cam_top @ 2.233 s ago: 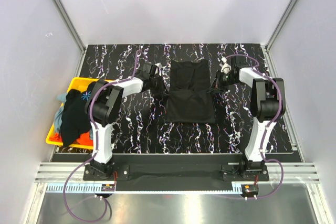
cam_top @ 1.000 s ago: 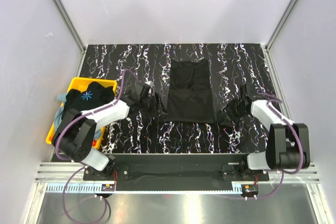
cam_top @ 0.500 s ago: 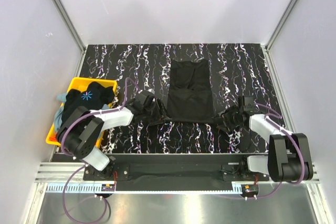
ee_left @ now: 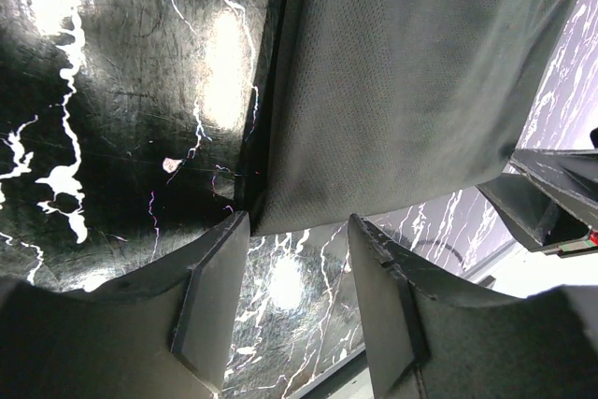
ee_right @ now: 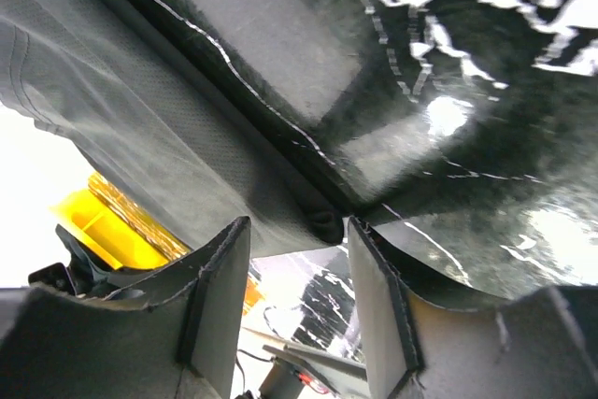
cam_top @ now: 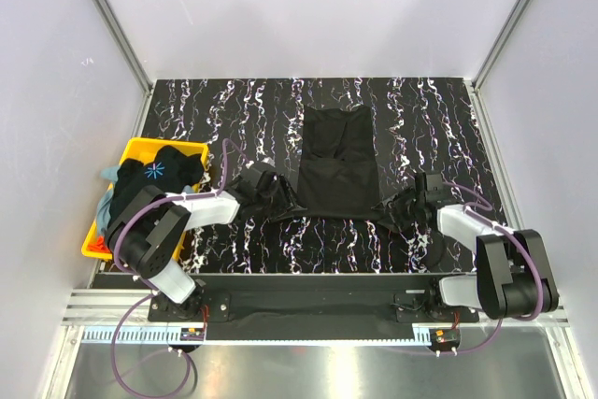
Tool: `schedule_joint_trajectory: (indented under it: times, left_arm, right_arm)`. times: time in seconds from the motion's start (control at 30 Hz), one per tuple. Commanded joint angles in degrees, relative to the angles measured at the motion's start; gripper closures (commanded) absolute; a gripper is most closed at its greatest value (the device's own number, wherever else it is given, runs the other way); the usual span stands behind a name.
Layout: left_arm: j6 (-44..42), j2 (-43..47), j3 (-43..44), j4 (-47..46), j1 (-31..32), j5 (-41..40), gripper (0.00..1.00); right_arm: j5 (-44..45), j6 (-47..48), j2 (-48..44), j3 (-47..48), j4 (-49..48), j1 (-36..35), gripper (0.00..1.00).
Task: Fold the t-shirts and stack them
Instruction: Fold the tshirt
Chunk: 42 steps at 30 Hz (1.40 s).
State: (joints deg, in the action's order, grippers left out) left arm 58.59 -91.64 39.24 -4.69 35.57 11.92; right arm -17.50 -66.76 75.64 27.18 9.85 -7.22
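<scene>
A plain black t-shirt (cam_top: 336, 170), folded into a long strip, lies flat in the middle of the table. My left gripper (cam_top: 278, 195) sits low at its near-left corner. In the left wrist view the jaws (ee_left: 299, 231) are open, and the grey-black cloth (ee_left: 402, 72) ends right at the fingertips. My right gripper (cam_top: 397, 207) is at the near-right corner. Its jaws (ee_right: 299, 231) are open too, with the hem's rolled corner (ee_right: 325, 223) just between the tips. More t-shirts are heaped at the left, a black one with a starburst print (cam_top: 154, 171) on top.
The yellow bin (cam_top: 133, 147) holding the heap stands at the table's left edge, with a grey-blue shirt (cam_top: 108, 177) hanging over its side. It also shows in the right wrist view as the yellow bin (ee_right: 103, 221). Grey walls close in the marbled black table (cam_top: 234, 109).
Both arms have drawn back from the shirt's mid sides to its near corners and dropped low to the table. Both sets of jaws have narrowed a little.
</scene>
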Motion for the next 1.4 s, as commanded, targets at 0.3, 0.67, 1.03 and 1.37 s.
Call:
schedule_joint_trajectory:
  times: [0.3, 0.67, 1.03, 1.37]
  left_arm:
    - [-0.7, -1.2, 1.3, 4.5, 1.4, -5.9, 0.46]
    - [-1.2, -0.3, 2.3, 8.4, 2.9, -8.5, 0.51]
    - [-1.7, 1.5, 2.6, 12.0, 4.2, -13.5, 0.53]
    - [0.3, -0.7, 2.5, 11.6, 5.5, -13.2, 0.55]
  right_arm:
    - [5.5, 0.7, -0.3, -0.6, -1.1, -0.4, 0.86]
    - [4.8, 0.1, -1.3, -1.9, -2.8, -0.4, 1.00]
    - [4.3, 0.2, -2.2, -1.7, -2.9, -0.4, 1.00]
    - [4.0, 0.2, -2.8, -1.9, -2.9, -0.5, 1.00]
